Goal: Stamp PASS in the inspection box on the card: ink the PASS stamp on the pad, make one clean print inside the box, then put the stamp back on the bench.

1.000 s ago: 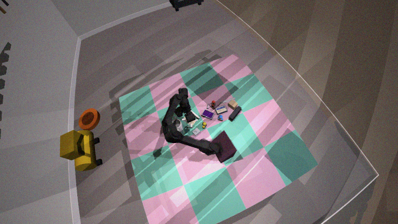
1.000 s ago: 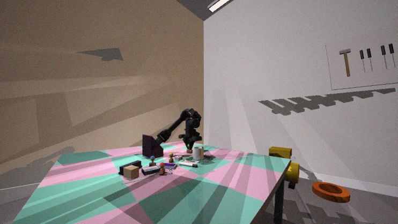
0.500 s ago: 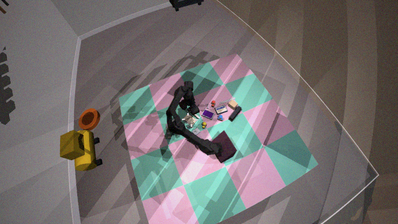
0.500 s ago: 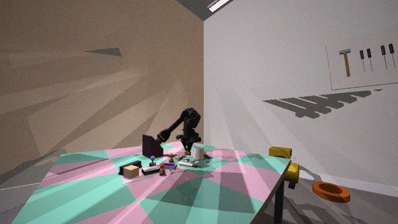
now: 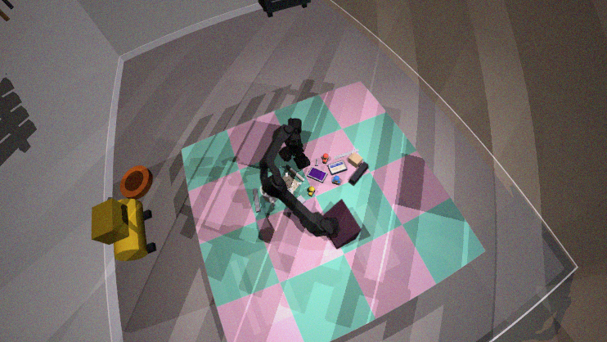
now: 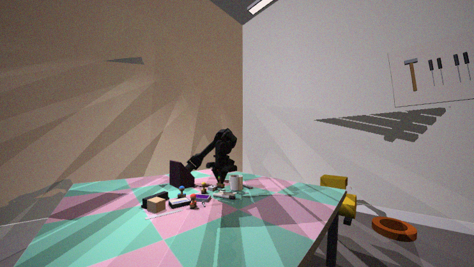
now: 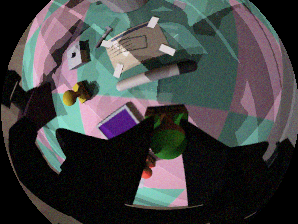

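My gripper (image 6: 220,179) (image 7: 167,122) is shut on the green-knobbed stamp (image 6: 220,184) (image 7: 169,143), its brown base pointing away from the wrist camera. The stamp is hidden in the top view. The purple ink pad (image 5: 316,174) (image 6: 202,197) (image 7: 118,122) lies beside the stamp in the wrist view. The card (image 5: 289,182) (image 7: 145,54) lies beyond the stamp, held by white tabs, with an outlined box and dark lines. I cannot make out a clear print in the box. The stamp's height above the table is hard to tell.
A marker (image 5: 295,173) (image 6: 224,195) (image 7: 155,76) lies between card and pad. Yellow (image 5: 311,190) (image 6: 204,188) (image 7: 75,95), red (image 5: 325,157) (image 6: 193,200) and blue (image 5: 336,180) (image 6: 181,191) knobbed stamps stand around. A mug (image 6: 236,183), a wooden block (image 5: 355,159) (image 6: 156,204) and another pad (image 5: 337,167) (image 6: 179,202) are nearby.
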Controlling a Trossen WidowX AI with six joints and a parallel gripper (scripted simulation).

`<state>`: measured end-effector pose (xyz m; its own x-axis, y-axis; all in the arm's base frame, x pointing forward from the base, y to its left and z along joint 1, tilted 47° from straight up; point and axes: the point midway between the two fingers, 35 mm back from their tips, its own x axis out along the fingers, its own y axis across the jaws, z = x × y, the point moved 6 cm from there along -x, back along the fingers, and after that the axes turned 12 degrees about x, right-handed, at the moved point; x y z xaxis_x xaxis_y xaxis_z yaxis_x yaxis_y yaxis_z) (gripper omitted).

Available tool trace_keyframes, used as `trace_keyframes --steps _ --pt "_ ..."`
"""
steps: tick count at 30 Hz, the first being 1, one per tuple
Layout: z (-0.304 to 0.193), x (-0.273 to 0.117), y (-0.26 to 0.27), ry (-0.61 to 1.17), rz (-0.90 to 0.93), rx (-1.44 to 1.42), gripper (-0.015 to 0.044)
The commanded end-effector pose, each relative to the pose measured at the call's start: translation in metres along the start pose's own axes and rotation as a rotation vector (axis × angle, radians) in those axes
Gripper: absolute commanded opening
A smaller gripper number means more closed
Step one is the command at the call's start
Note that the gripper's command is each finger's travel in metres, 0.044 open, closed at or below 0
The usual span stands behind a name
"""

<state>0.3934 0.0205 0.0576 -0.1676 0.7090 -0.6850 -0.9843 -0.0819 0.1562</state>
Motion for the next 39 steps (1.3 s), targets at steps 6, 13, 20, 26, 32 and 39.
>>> trace_keyframes --steps 6,13,20,26,32,39 --pt "0.000 0.014 -0.002 0.002 0.001 -0.002 0.0000" --pt "0.000 0.026 -0.002 0.002 0.001 -0.002 0.0000" --pt "0.000 0.037 -0.002 0.001 0.001 -0.002 0.0000" --pt "0.000 0.047 -0.002 0.001 0.001 -0.002 0.0000" --pt "0.000 0.057 -0.001 0.000 0.001 -0.002 0.0000" --pt "0.000 0.066 0.000 -0.002 0.002 -0.002 0.0000"
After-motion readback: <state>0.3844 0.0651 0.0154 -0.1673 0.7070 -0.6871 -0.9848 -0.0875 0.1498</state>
